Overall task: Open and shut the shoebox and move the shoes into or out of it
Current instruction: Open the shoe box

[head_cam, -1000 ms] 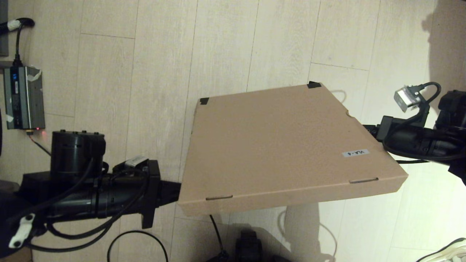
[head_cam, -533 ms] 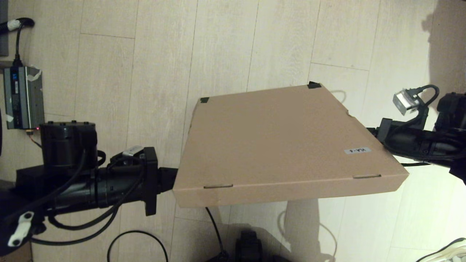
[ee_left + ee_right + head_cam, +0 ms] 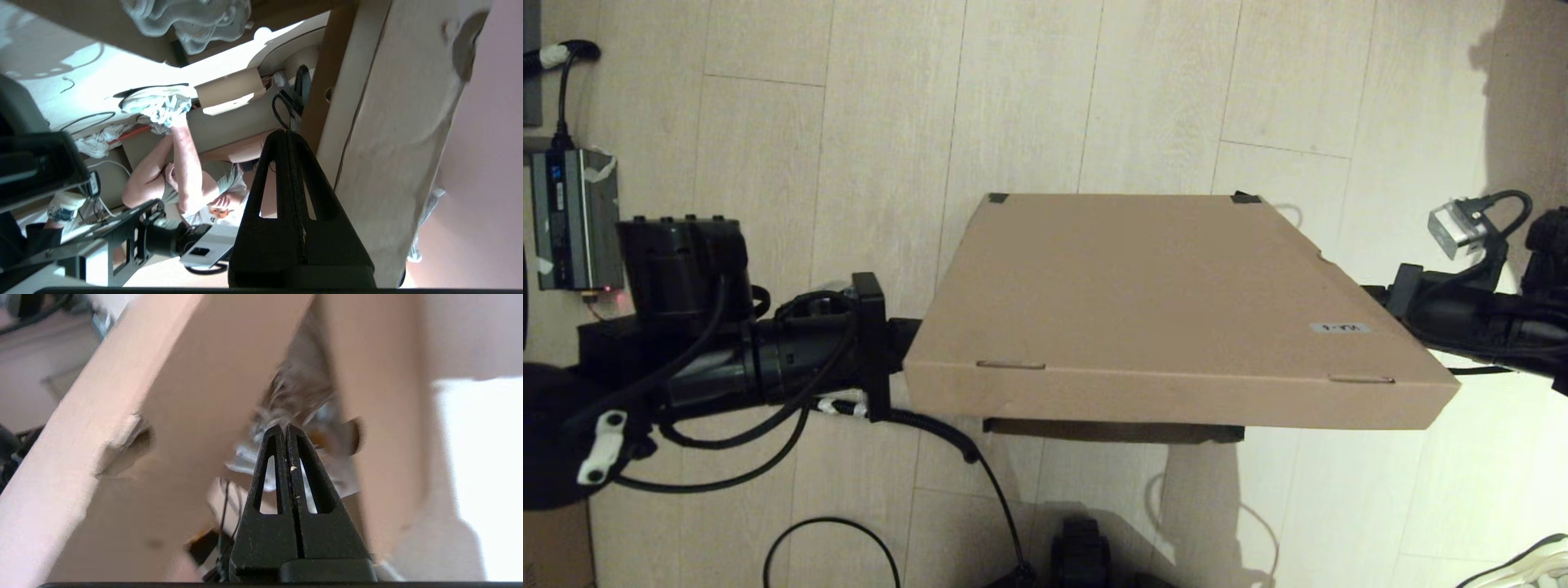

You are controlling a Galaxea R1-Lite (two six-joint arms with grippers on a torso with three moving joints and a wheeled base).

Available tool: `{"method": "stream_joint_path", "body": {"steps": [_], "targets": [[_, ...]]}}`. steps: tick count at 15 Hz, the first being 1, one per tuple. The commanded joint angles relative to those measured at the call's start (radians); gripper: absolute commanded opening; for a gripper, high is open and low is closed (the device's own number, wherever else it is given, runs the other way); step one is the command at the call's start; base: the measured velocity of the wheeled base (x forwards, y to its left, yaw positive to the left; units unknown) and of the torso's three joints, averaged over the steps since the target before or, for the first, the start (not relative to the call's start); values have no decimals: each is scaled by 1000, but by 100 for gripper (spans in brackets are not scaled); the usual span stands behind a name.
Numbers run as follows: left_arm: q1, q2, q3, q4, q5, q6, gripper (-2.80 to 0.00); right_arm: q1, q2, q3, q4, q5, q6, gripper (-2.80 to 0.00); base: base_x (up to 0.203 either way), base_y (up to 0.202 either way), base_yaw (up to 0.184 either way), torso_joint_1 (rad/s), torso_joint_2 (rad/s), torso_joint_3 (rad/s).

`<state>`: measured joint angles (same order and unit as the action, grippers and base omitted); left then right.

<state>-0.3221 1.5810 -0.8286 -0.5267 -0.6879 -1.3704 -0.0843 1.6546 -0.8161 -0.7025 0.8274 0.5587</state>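
Right now I see the large plain brown cardboard shoebox [image 3: 1168,302] with its flap lid raised between my arms, above the pale plank floor [image 3: 1029,98]. My left gripper [image 3: 291,136] sits at its left edge, my right gripper [image 3: 285,430] at its right; both have fingers pressed together.
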Motion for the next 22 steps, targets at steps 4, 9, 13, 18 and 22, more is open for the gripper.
{"method": "stream_joint_path", "body": {"steps": [4, 9, 13, 18, 22], "targets": [[0, 74, -42, -32, -4, -8, -280, -104, -72, -30, -7, 5, 68, -280, 0, 0, 0, 0, 0, 0], [20, 168, -190, -43, -4, -11, -280, -156, -161, 59, -1, 17, 64, -280, 0, 0, 0, 0, 0, 0], [50, 182, -327, -42, -4, -89, -280, -156, -194, 149, -4, 22, 54, -280, 0, 0, 0, 0, 0, 0], [52, 206, -492, -34, -5, -125, -280, -154, -196, 235, -8, 32, -8, -280, 0, 0, 0, 0, 0, 0], [56, 218, -501, -41, -5, -104, -280, -154, -199, 261, -4, 16, -66, -280, 0, 0, 0, 0, 0, 0]]}}
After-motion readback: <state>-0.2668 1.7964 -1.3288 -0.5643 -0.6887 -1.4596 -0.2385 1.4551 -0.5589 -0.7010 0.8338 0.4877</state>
